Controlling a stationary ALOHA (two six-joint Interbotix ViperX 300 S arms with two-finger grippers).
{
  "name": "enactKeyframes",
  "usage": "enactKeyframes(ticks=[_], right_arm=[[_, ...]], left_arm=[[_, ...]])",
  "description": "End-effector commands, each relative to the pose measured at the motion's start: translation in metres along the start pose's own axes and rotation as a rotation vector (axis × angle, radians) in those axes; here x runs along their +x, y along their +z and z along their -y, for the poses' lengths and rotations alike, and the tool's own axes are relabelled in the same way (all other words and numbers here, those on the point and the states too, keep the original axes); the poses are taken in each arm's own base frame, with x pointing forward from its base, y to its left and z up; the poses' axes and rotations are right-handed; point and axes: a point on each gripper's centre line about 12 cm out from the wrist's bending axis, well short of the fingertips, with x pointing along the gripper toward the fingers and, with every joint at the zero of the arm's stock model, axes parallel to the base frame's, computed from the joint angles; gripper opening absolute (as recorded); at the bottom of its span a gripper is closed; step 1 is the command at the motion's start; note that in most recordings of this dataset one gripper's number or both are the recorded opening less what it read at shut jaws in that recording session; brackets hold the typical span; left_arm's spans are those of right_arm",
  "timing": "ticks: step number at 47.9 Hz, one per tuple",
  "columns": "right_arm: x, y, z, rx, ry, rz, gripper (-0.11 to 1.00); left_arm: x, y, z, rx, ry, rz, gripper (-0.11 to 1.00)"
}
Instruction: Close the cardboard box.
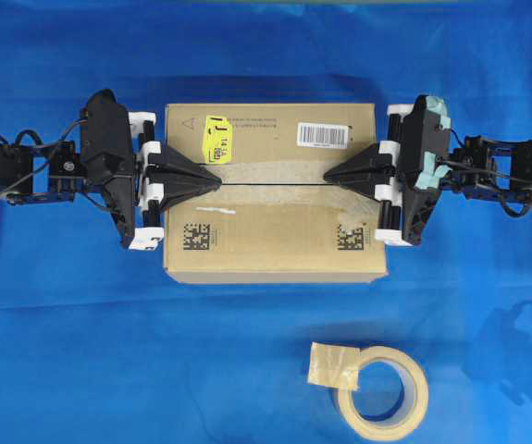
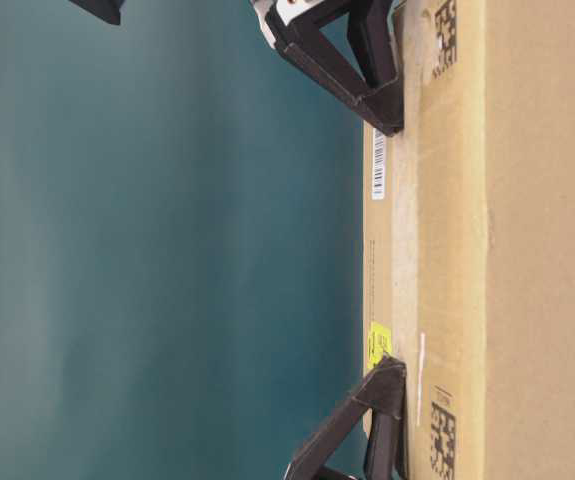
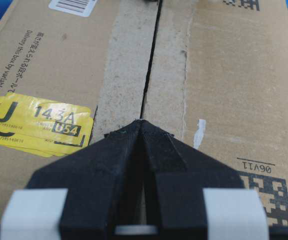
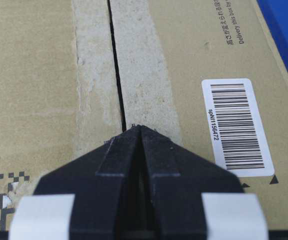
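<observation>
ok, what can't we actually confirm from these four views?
- Inside of the cardboard box: hidden by its shut flaps in every view.
- Whether the left pincer and right pincer press on the seam or hover: not settled in any view.
- Small print on the yellow sticker: too small; cut off by the left wrist view's edge.

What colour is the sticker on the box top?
Yellow, with black print; clearest in the left wrist view.

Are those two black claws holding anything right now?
No. The left gripper and right gripper are both shut on nothing, with tips over the center seam of the cardboard box, whose flaps lie closed.
</observation>
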Motion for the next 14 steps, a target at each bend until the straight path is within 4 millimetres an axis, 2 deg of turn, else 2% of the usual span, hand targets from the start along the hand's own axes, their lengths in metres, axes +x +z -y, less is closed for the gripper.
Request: enactKeyframes(ticks=[1, 14], right_arm=[[-0.0001, 0.0053, -0.0049, -0.005, 0.013, 0.014, 0.0], [-0.0001, 0.0051, -0.006, -0.006, 0.017, 0.013, 0.0]], left_arm=[[0.0018, 0.0069, 0.0009, 0.001, -0.003, 0.023, 0.0], [0.002, 0.0074, 0.0009, 0.0, -0.002, 0.024, 0.0]])
